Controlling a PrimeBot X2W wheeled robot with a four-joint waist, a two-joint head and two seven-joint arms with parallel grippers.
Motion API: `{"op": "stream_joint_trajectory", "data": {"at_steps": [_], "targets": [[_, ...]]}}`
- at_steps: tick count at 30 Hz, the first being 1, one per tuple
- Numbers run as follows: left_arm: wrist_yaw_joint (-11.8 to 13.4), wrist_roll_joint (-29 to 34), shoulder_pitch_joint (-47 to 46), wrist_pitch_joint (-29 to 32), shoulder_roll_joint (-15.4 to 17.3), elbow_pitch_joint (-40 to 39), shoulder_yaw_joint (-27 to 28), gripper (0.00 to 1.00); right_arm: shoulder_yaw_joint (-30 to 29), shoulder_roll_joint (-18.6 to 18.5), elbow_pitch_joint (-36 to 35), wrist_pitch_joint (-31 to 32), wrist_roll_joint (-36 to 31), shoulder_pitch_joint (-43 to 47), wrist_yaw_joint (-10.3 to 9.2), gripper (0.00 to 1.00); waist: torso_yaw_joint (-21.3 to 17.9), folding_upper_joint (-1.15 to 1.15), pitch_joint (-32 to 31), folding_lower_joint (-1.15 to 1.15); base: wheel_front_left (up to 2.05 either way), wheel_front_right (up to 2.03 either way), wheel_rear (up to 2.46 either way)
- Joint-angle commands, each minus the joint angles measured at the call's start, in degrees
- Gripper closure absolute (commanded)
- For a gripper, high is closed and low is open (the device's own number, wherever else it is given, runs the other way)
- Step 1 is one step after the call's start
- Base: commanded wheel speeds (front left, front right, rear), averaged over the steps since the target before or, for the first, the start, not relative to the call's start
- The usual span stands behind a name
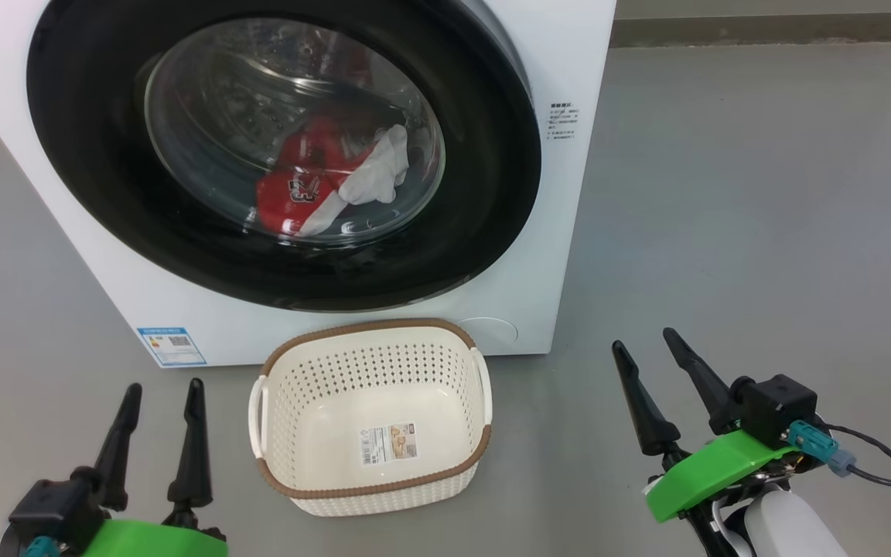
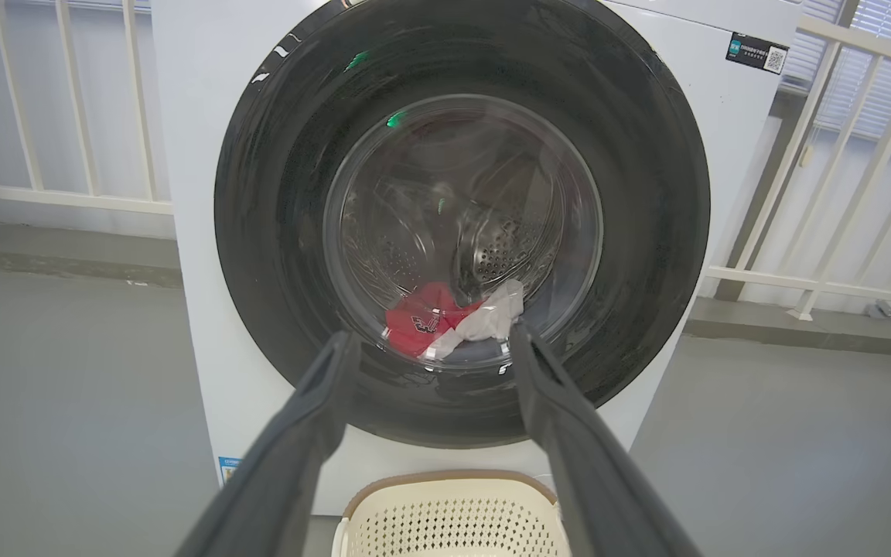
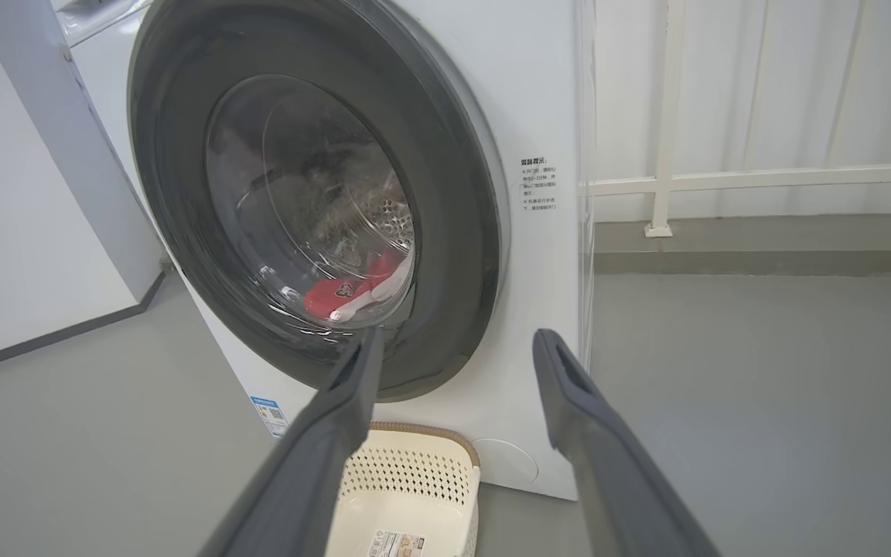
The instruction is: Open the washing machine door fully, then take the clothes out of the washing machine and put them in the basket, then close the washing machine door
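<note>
The white washing machine stands in front of me, its round black-rimmed door shut against the front. Behind the glass lie the clothes, a red jersey with a white piece over it, also seen as clothes and clothes. The cream basket sits on the floor just below the door, holding nothing but its paper label. My left gripper is open at the lower left, beside the basket. My right gripper is open at the lower right, apart from the machine.
Grey floor spreads to the right of the machine. White railing runs behind and beside it, with a wall strip to its left. A dark cable trails from my right wrist.
</note>
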Motion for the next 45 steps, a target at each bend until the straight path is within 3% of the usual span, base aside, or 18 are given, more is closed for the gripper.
{"op": "stream_joint_trajectory", "data": {"at_steps": [1, 45], "targets": [[-0.18, 1.56, -2.55, -0.89, 1.31, -1.98, 1.92, 0.00, 1.38, -0.03, -1.41, -0.96, -1.46, -2.69, 0.09, 0.00, 0.00, 0.00, 0.02, 0.00, 0.00, 0.00, 0.00], [-0.19, 2.08, -2.87, -1.19, 1.49, -2.57, 2.10, 0.00, 0.30, 0.25, -1.80, -1.26, -1.69, -4.47, 0.09, 0.00, 0.37, 0.00, 2.12, 0.00, 0.00, 0.00, 0.00]]}}
